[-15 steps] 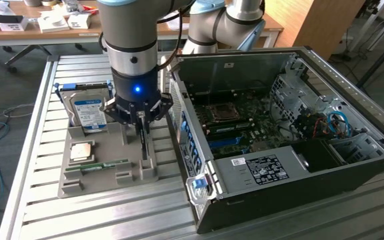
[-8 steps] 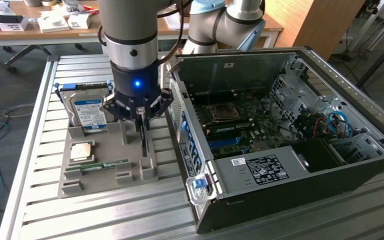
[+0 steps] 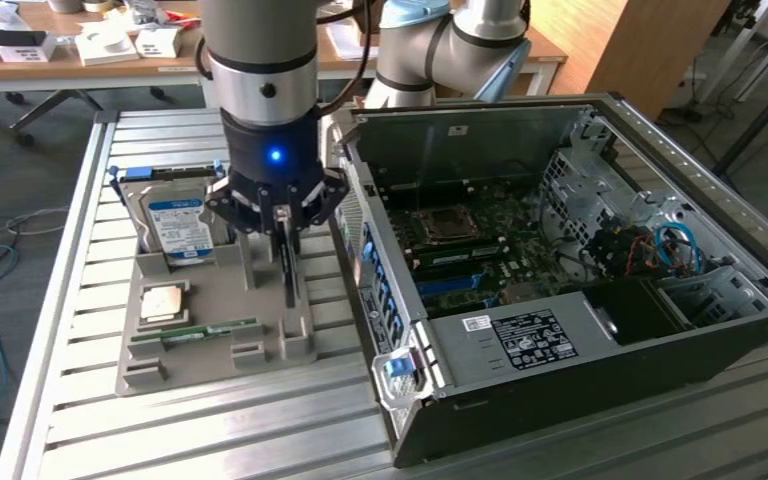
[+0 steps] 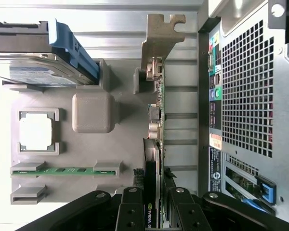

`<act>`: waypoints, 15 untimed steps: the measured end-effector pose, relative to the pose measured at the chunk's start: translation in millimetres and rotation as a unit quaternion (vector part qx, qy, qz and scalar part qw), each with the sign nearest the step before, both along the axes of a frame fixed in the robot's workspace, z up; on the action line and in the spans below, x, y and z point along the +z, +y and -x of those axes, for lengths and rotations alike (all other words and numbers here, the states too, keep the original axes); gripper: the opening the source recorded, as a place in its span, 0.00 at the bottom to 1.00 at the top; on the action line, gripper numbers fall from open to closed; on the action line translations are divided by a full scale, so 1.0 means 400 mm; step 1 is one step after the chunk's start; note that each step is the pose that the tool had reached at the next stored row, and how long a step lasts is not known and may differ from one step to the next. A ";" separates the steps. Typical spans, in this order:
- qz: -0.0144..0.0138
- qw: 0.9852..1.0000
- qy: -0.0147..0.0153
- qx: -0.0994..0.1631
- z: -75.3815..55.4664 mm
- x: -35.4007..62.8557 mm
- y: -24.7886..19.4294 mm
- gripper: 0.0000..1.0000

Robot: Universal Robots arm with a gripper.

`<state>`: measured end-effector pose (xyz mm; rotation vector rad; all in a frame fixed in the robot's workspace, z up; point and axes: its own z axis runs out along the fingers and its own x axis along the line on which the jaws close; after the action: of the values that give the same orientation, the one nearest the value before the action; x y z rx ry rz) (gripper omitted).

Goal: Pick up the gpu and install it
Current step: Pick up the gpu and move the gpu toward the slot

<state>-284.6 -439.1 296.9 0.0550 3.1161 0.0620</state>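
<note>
The gpu (image 3: 288, 282) hangs on edge in my gripper above the grey holder tray (image 3: 224, 355), on the side nearest the open computer case (image 3: 584, 330). My gripper (image 3: 281, 222) points straight down, holding its top edge. In the wrist view the gpu (image 4: 157, 120) is a thin card seen edge-on, with its metal bracket (image 4: 160, 36) at the far end. The black fingers (image 4: 131, 211) of my gripper (image 4: 152, 211) press against both faces of the card, shut on it. The case's motherboard (image 3: 471, 240) lies exposed inside.
The tray holds a silver hard drive (image 3: 177, 225) with blue rails, a square processor (image 3: 161, 302) and a green memory stick (image 3: 197, 330). The case's rear panel (image 4: 245, 96) stands close beside the card. Everything rests on a slatted metal table (image 3: 77, 300).
</note>
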 end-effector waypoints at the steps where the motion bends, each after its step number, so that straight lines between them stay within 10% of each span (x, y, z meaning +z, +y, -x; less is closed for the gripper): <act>1: 0.000 1.000 0.000 0.000 -0.001 0.004 0.000 0.26; 15: 0.000 1.000 0.000 0.000 -0.008 0.053 0.000 0.26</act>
<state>-281.3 -439.1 318.0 0.0550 3.1163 0.0620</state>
